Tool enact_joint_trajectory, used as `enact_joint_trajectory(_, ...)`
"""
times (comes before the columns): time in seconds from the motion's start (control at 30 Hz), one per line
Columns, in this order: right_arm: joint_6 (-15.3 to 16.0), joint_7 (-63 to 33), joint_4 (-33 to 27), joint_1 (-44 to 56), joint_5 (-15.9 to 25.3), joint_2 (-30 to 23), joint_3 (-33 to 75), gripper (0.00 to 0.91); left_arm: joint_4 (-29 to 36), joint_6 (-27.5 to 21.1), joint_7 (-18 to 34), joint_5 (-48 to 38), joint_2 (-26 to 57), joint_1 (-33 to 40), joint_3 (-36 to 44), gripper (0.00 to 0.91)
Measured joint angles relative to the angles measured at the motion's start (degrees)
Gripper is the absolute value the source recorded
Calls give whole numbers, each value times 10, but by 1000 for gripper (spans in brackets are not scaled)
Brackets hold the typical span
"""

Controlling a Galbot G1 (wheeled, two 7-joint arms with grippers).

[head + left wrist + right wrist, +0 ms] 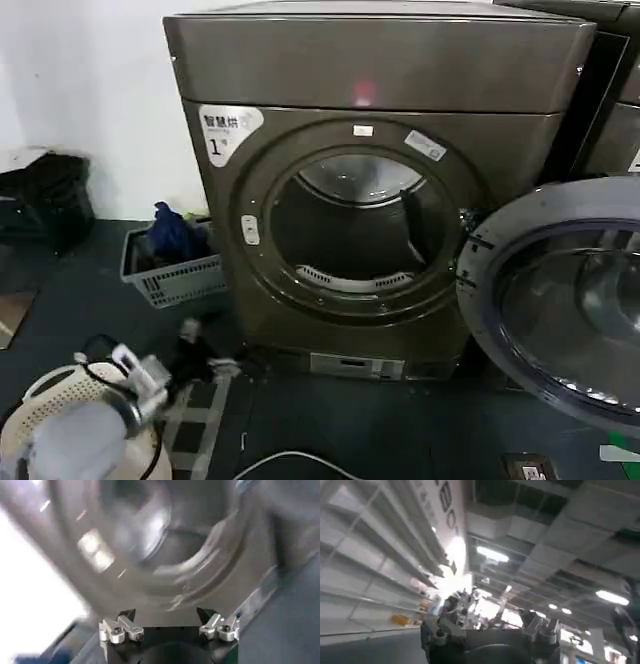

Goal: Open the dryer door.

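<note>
The bronze-grey dryer [380, 60] carries a white "1" sticker [225, 132] and a red light [363, 93]. Its dryer door [560, 300] stands swung wide to the right, grey inner side and glass facing me, leaving the drum opening [350, 230] uncovered. My left arm [100, 420] is low at the front left. In the left wrist view my left gripper [167, 614] is open and holds nothing, facing the blurred dryer front [165, 555]. The right gripper [490, 611] points up at the ceiling, open and holding nothing.
A grey laundry basket [175, 270] with blue cloth sits on the floor left of the dryer. A darker machine [610, 110] stands at the right behind the door. A black bag [45, 195] lies far left, and a white cable [290, 460] runs along the floor.
</note>
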State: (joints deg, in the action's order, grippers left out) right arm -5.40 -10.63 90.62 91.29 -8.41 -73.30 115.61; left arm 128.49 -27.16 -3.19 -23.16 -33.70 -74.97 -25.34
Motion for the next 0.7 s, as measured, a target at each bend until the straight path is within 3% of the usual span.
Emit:
enact_joint_trajectory(0.1, -13, -9, -10, 5, -21, 2, 6, 907, -11, -78, 60, -72, 22, 8, -11, 907)
enact_joint_trajectory(0.27, -39, -9, -19, 15, -47, -3, 19, 907, -40, -141, 107, -191, 57, 18, -14, 907)
enact_joint_trajectory(0.5, -58, -7, -29, 23, -69, -1, 29, 907, -99, -151, 155, -284, 118, 13, 14, 907)
enact_joint_trajectory(0.7, -65, -6, -32, 26, -88, 1, 30, 907, -158, -151, 233, -420, 180, -8, 45, 907)
